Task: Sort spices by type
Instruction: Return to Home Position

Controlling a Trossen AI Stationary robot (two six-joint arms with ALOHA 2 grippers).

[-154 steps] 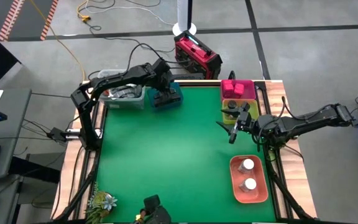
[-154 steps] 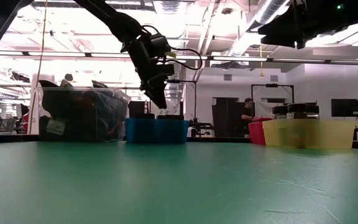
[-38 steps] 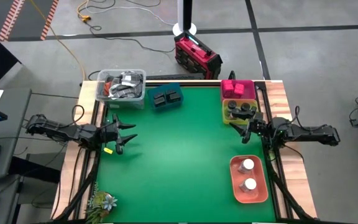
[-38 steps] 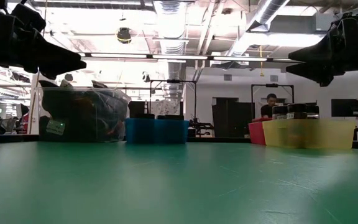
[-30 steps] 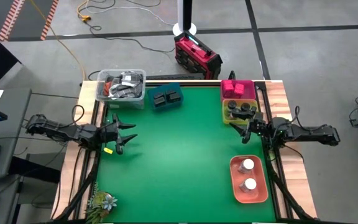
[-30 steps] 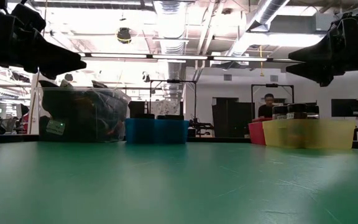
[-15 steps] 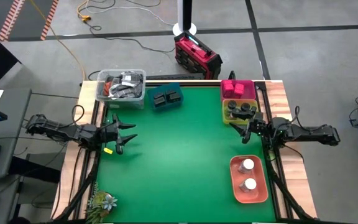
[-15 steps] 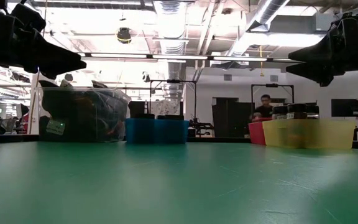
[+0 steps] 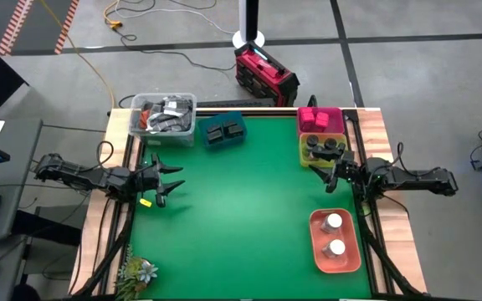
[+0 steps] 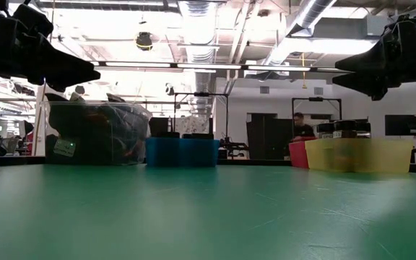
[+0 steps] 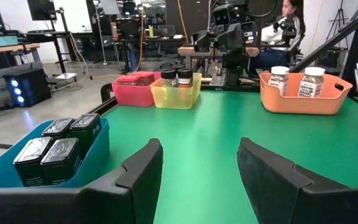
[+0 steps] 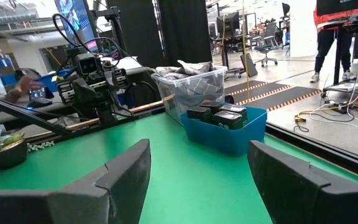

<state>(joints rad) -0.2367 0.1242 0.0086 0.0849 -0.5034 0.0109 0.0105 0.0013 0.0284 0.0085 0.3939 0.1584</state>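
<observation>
Both hands are spread wide and carry nothing. The left hand (image 9: 171, 182) hangs over the left edge of the table (image 9: 233, 217), and the right hand (image 9: 323, 174) hangs over the right edge, just beside the yellow tray (image 9: 304, 152). A few seconds back the left arm was stretched out over the teal tray (image 9: 224, 143) and the right arm reached in by the yellow one. Both have since folded back to the sides, and through the last second neither has budged. Only a person in the room behind has shifted.

No spice stands loose on the green. The clear tub (image 9: 164, 117) sits in the far left corner with the teal tray just beside it. In that tray are the dark grey tins (image 9: 225, 130). On the right, the white-capped jars (image 9: 334, 234) stand in the salmon tray (image 9: 315, 242). Dark-lidded jars (image 9: 323, 145) fill the yellow tray, and the magenta boxes (image 9: 312, 117) lie in the pink tray (image 9: 335, 126). From where I stand, each kind has its own tray, so the sorting looks finished and the arms look parked.
</observation>
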